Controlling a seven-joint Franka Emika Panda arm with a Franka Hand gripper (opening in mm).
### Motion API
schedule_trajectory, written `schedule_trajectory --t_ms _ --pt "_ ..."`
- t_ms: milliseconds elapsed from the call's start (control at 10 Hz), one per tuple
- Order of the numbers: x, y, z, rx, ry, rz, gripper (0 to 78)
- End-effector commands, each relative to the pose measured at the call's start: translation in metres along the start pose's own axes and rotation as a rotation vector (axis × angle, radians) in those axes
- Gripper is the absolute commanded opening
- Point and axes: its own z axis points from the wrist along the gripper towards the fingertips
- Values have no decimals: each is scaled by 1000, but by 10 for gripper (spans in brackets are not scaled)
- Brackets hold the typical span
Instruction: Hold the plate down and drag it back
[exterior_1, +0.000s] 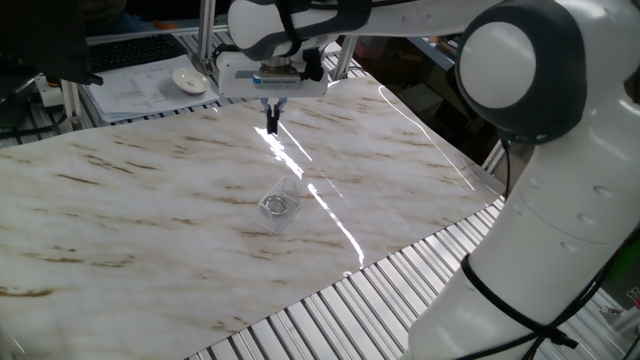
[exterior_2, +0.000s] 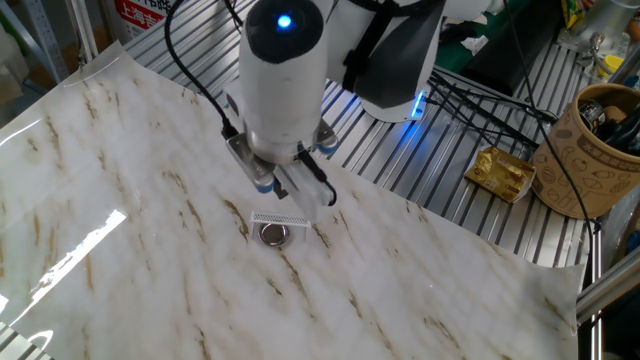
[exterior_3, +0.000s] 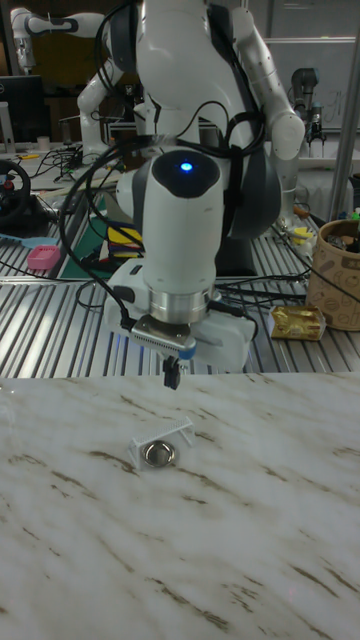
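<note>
1. The gripper (exterior_3: 171, 379), fingers pinched narrow and empty, hangs above the table (exterior_1: 120, 200), likely to press.
2. The plate (exterior_3: 158, 455) lies flat beside a clear plastic piece (exterior_3: 160, 438), nearer than the gripper.

I am hanging above the bench (exterior_1: 120, 200) with my jaws pressed together, clear air lying between me and the plate (exterior_1: 279, 206) below. The plate is sitting on the marbled sheet with a clear plastic piece (exterior_2: 281, 219) touching its far edge, blocking that side. The sheet around the plate's other sides is lying bare, so I am seeing open passage there. Well away from the plate, a white dish (exterior_1: 188, 81) and a brown cup (exterior_2: 596, 150) are standing off the sheet.
</note>
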Motion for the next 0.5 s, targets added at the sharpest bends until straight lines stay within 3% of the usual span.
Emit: schedule_trajectory --t_ms 100,300,500 --pt "-5 3 3 5 5 12 0" --pt "-10 10 8 11 2 21 0" --pt "-17 20 17 56 -18 27 0"
